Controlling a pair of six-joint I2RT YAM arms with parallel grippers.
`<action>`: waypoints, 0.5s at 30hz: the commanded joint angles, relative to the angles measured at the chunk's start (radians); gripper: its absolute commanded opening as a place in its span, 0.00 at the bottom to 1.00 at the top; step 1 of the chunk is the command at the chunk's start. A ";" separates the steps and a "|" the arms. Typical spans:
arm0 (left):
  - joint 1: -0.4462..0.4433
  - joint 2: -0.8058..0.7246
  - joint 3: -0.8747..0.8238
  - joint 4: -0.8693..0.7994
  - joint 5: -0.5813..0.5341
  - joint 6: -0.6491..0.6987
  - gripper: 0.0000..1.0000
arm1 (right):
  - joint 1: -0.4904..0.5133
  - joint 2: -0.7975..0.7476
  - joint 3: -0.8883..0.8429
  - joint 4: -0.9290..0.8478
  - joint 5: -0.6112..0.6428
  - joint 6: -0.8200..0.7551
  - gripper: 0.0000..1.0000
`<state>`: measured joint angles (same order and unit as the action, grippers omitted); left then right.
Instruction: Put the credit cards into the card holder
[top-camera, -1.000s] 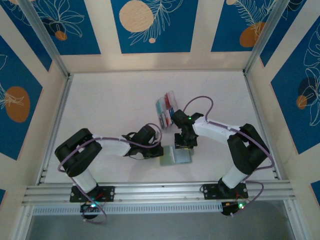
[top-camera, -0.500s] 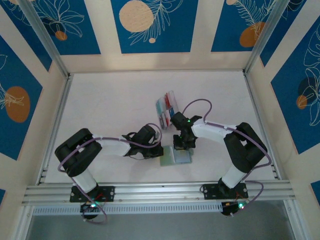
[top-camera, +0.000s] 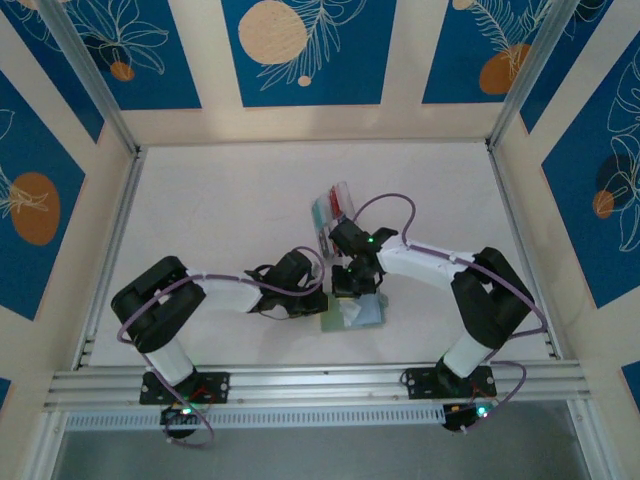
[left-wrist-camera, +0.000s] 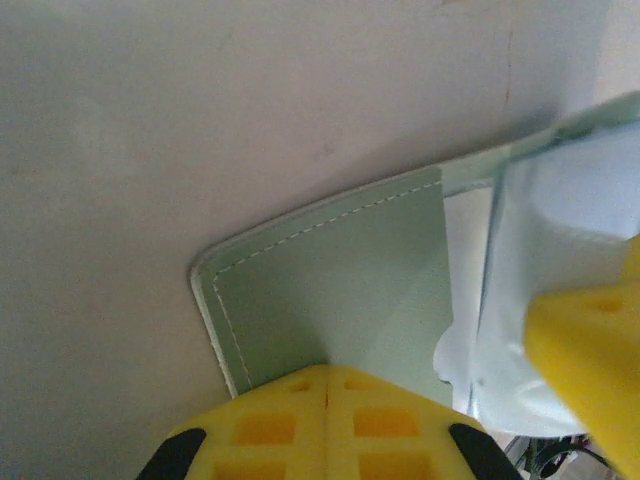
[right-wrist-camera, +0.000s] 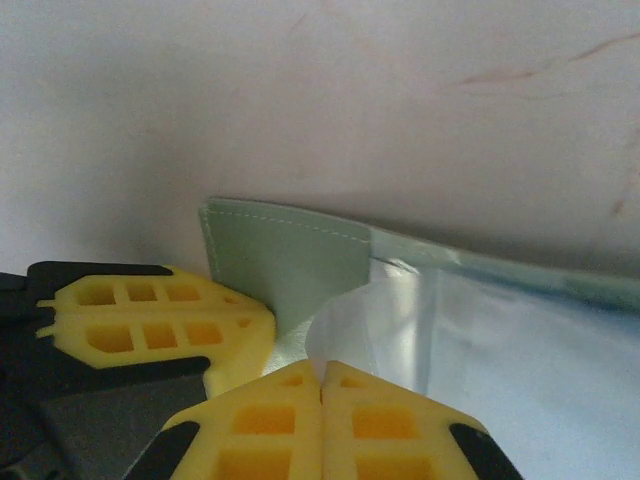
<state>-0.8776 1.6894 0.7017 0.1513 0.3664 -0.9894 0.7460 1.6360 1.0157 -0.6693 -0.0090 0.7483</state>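
Note:
The sage-green card holder (top-camera: 370, 313) lies open on the table in front of the arms. My left gripper (top-camera: 317, 303) is shut on its green left flap (left-wrist-camera: 340, 270), fingertips meeting at the flap's near edge (left-wrist-camera: 327, 370). My right gripper (top-camera: 348, 290) is shut (right-wrist-camera: 322, 368) on the rounded edge of the holder's pale translucent pocket sheet (right-wrist-camera: 480, 350), which curls up from the green flap (right-wrist-camera: 285, 255). Its yellow fingers (left-wrist-camera: 585, 340) stand just right of that sheet in the left wrist view. The red and teal credit cards (top-camera: 328, 215) stand in a clear box behind the right gripper.
The clear compartment box (top-camera: 340, 195) stands close behind the right wrist. A metal rail (top-camera: 320, 380) runs along the near table edge and frame posts with patterned walls close off the other sides. White tabletop (top-camera: 220, 200) spreads to the left and back.
My right gripper has moved left over the card holder and closed its jaws on the pale pocket sheet. The left gripper has kept its hold on the green flap.

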 joint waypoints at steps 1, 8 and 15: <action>-0.024 0.060 -0.049 -0.084 -0.029 -0.010 0.01 | 0.019 0.025 -0.007 0.018 -0.083 0.054 0.12; -0.024 0.067 -0.072 -0.043 -0.020 -0.035 0.01 | 0.024 -0.010 -0.055 0.074 -0.123 0.088 0.26; -0.024 0.070 -0.080 -0.021 -0.016 -0.046 0.01 | 0.029 -0.079 -0.073 0.051 -0.122 0.094 0.44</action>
<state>-0.8776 1.6901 0.6682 0.2237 0.3740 -1.0229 0.7601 1.6100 0.9543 -0.6167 -0.0723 0.8387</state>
